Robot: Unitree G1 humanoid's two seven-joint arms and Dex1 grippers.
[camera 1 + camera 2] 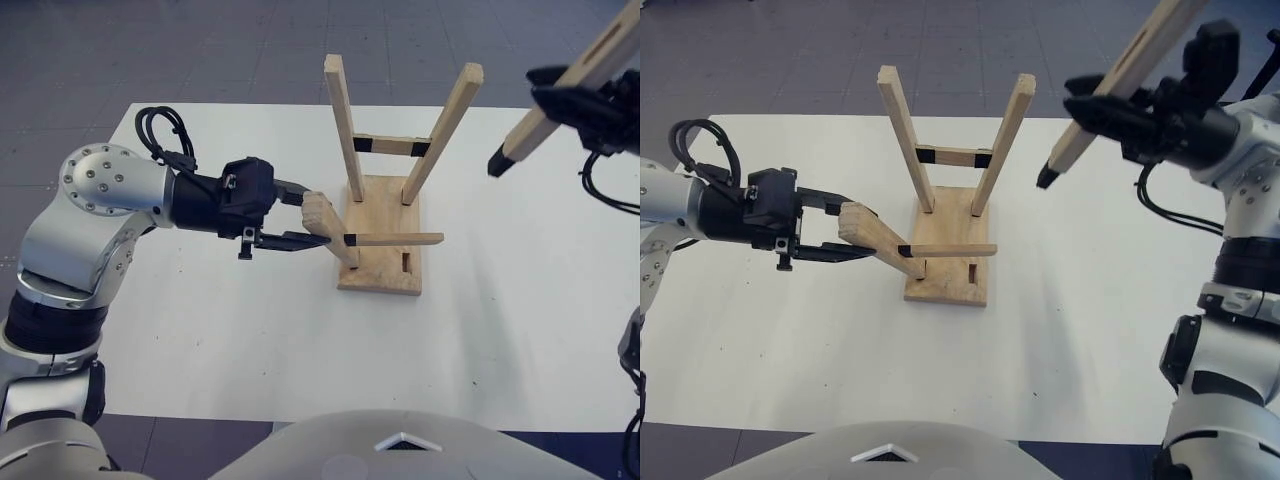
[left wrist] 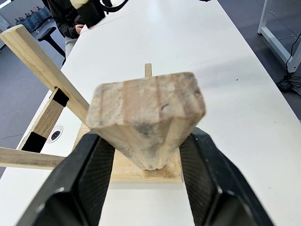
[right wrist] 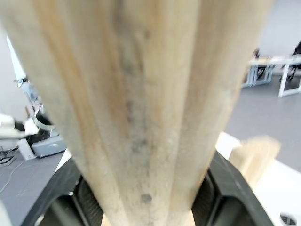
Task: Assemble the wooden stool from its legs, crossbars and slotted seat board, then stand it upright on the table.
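Observation:
The slotted seat board (image 1: pixel 385 262) lies flat on the white table (image 1: pixel 520 330). Two legs (image 1: pixel 342 120) stand in its far slots, joined by a crossbar (image 1: pixel 391 145). A third leg (image 1: pixel 328 228) leans out of the near left slot, with a crossbar (image 1: pixel 400 239) sticking out to the right. My left gripper (image 1: pixel 305 215) is shut on that leg's top end (image 2: pixel 148 115). My right gripper (image 1: pixel 1110 100) is shut on a loose fourth leg (image 1: pixel 1120 75), held slanted in the air right of the stool, black tip down.
The table's far edge (image 1: pixel 300 105) runs just behind the stool, with grey floor beyond. Bare tabletop lies in front of the seat board and to its right. A black cable loop (image 1: pixel 160 130) hangs off my left arm.

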